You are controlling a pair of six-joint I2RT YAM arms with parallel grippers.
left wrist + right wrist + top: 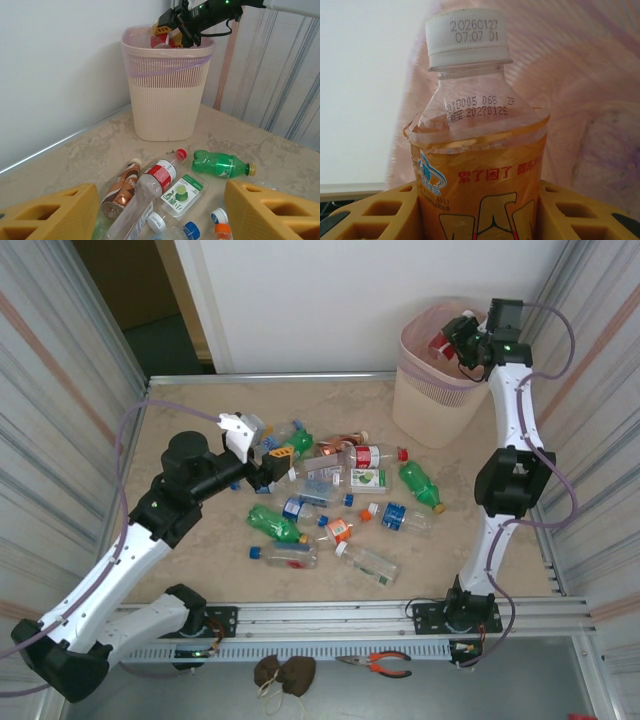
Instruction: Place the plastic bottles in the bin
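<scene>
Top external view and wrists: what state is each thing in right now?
bin, upright, lined, open-topped.
orange-label bottle, capped, gripped over the bin.
right end effector, shut on orange-label bottle.
left end effector, open, empty, over table bottles.
table bottles, lying scattered on their sides.

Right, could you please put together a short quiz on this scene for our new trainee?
1. True or false: the right pincer grips an orange-label bottle over the bin.
2. Pick one. The left pincer is: A) shut on a bottle; B) open, at the bottle pile; C) inside the wastebasket.
3. Fill the blank: the liner over the bin's rim is ___ in colour.

Key: 1 true; 2 B; 3 pink.
</scene>
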